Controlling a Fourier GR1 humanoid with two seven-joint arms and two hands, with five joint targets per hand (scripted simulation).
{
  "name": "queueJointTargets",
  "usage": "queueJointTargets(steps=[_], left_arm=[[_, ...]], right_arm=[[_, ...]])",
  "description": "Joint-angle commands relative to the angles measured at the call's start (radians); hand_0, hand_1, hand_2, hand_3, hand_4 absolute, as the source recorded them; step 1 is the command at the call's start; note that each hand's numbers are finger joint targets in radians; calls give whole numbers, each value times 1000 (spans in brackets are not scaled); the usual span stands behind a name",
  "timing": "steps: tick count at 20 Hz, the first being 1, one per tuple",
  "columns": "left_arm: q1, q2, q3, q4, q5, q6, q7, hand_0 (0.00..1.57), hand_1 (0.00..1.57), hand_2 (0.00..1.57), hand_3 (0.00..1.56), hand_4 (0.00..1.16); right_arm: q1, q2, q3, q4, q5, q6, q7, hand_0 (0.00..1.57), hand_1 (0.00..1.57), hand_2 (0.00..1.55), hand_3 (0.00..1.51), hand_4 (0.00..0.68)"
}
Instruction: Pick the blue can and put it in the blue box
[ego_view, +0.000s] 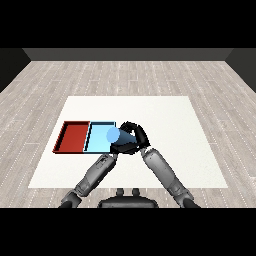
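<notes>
The blue can (114, 134) is tilted, its light top facing left, over the right edge of the light blue tray (97, 136). My right hand (134, 135) is curled round the can's body from the right. My left hand (118, 149) sits just below the can at the tray's near right corner, merging with the dark shape of the right hand. The red tray (73, 136) lies directly left of the blue one, and nothing shows in it.
Both trays lie on the left half of the white table (170, 130). Both hands meet near the table's middle, to the right of the trays. Grey wood floor surrounds the table.
</notes>
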Motion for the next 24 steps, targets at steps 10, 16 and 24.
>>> queueJointTargets(steps=[10,16,24], left_arm=[[-60,-1,-66,3,33,199,-9,1571,1571,1561,1476,1137],[1,-1,10,1,-14,110,-50,1571,1571,1571,1488,1128],[-6,-1,1,111,6,121,-172,1571,1571,1571,1490,1132]], right_arm=[[56,2,27,-38,-87,-51,9,1434,1434,1380,1296,377],[27,2,-14,-7,-58,14,-1,0,0,0,0,0],[-6,1,-63,12,-53,75,-15,0,0,0,0,0]])
